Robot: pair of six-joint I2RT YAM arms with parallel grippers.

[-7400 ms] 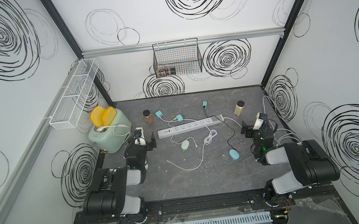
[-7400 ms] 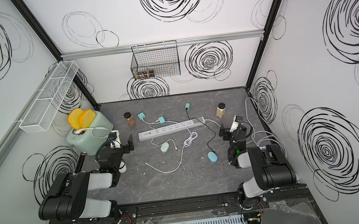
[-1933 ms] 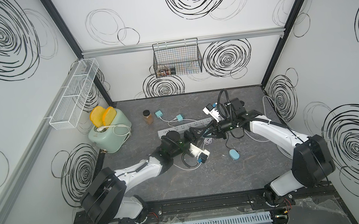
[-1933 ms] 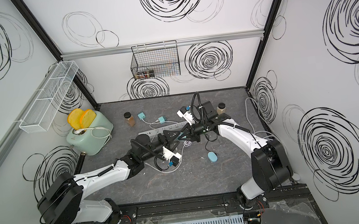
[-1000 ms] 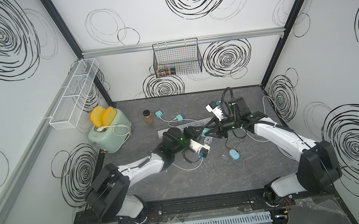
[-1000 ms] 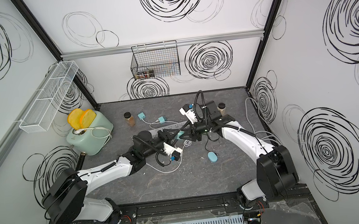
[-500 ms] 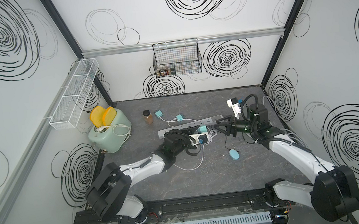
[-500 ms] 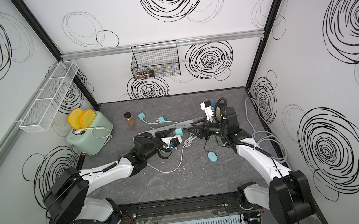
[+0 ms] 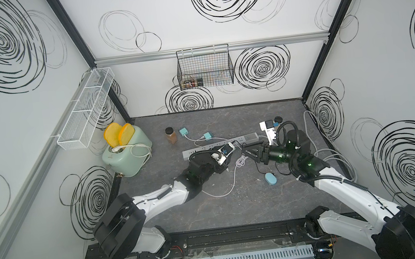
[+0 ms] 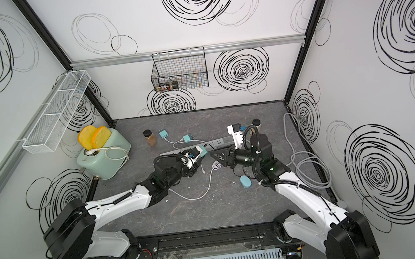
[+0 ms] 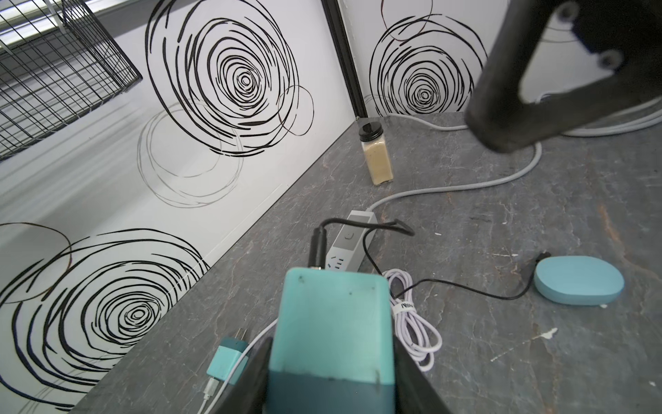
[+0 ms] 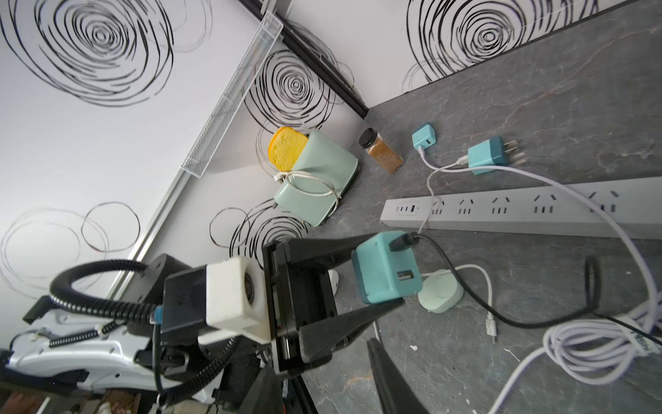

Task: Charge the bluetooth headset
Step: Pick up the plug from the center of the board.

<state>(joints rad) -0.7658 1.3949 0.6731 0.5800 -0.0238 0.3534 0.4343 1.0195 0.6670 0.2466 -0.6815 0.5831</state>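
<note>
Left gripper (image 12: 385,271) clamps teal adapter (image 11: 329,315), black cable (image 11: 465,288) apparently joining it to headset case (image 11: 578,281); plugging into power strip (image 12: 519,211) remains, my right gripper (image 9: 245,151) spread empty.

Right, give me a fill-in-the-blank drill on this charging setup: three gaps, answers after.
1. The left gripper is shut on the teal charger, and the cable plugged into it is ____ in colour.
2. The right gripper holds nothing; its jaws stand ____.
3. The toaster at the table's edge holds ____ slices of bread.

Missing words: black; open; two.
</note>
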